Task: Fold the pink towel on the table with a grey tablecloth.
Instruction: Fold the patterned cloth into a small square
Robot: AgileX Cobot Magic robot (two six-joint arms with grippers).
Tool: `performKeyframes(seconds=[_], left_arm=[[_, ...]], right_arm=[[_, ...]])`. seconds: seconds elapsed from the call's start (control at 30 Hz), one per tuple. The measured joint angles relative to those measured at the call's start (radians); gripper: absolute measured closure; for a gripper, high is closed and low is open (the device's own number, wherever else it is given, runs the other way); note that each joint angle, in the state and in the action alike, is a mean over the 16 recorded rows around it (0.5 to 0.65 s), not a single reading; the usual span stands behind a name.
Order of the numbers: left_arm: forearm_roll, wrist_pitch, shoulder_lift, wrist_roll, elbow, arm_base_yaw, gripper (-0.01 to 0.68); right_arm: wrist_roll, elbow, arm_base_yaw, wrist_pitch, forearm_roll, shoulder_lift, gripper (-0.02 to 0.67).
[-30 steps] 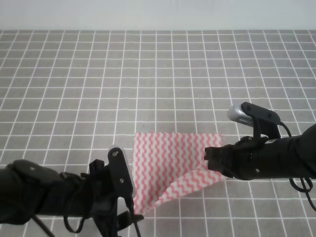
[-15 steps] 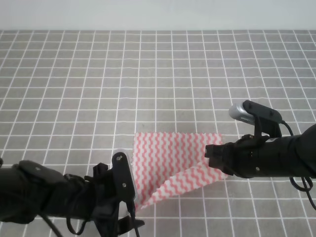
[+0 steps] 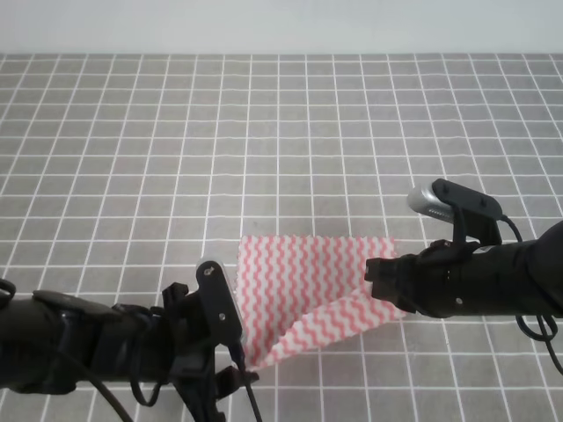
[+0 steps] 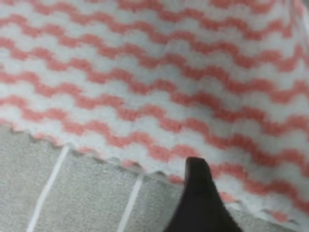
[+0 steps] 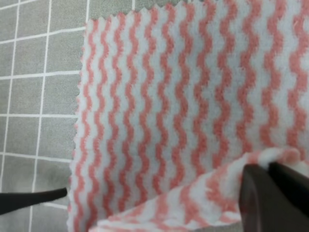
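The pink towel [image 3: 303, 281] lies on the table with a grey tablecloth [image 3: 264, 132], its near edge raised and partly doubled over. My right gripper [image 3: 376, 283] is shut on the towel's near right corner; in the right wrist view its fingers [image 5: 270, 193] pinch the lifted fold [image 5: 207, 193]. My left gripper [image 3: 239, 365] sits at the near left corner. In the left wrist view it shows as one dark narrowed tip [image 4: 199, 193] lying over the towel's pinked edge [image 4: 111, 159], the fingers closed together. The towel [image 4: 169, 72] fills most of that view.
The grey gridded cloth runs to a pale wall [image 3: 281, 26] at the back. Both dark arms lie low along the near edge, the left arm [image 3: 79, 347] and the right arm [image 3: 493, 277] with its wrist camera [image 3: 453, 200].
The towel's near left corner has risen slightly toward the far side. The left arm sank lower, then eased back; the right gripper has held still on its corner.
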Motion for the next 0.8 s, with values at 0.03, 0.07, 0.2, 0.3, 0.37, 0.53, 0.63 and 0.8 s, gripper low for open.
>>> performKeyframes(seconds=[0.03, 0.07, 0.2, 0.3, 0.37, 0.53, 0.63, 0.8], left_arm=[[-0.008, 0.004, 0.001, 0.008, 0.000, 0.000, 0.297], [-0.015, 0.007, 0.000, 0.017, 0.000, 0.000, 0.311], [-0.034, 0.014, 0.002, 0.036, 0.000, 0.000, 0.369], [-0.036, 0.016, 0.004, 0.036, -0.001, 0.000, 0.416], [-0.036, 0.012, 0.005, 0.036, -0.001, 0.000, 0.446], [-0.047, 0.004, 0.007, 0.033, -0.001, 0.000, 0.537], [-0.069, 0.001, 0.007, 0.028, -0.001, 0.000, 0.587], [-0.103, -0.004, 0.007, -0.008, -0.008, 0.000, 0.648]], right_arm=[[0.000, 0.000, 0.000, 0.000, 0.000, 0.000, 0.664], [0.000, 0.000, 0.000, 0.001, 0.000, 0.000, 0.664], [0.000, 0.000, 0.000, 0.002, 0.000, 0.000, 0.664], [0.000, 0.000, 0.000, 0.002, 0.000, 0.001, 0.664], [0.001, 0.000, 0.000, 0.001, 0.000, 0.002, 0.664], [0.001, 0.000, 0.000, 0.000, -0.001, 0.000, 0.664], [0.001, 0.000, 0.000, -0.002, -0.001, 0.000, 0.664], [0.002, 0.000, 0.000, -0.014, -0.001, 0.001, 0.664]])
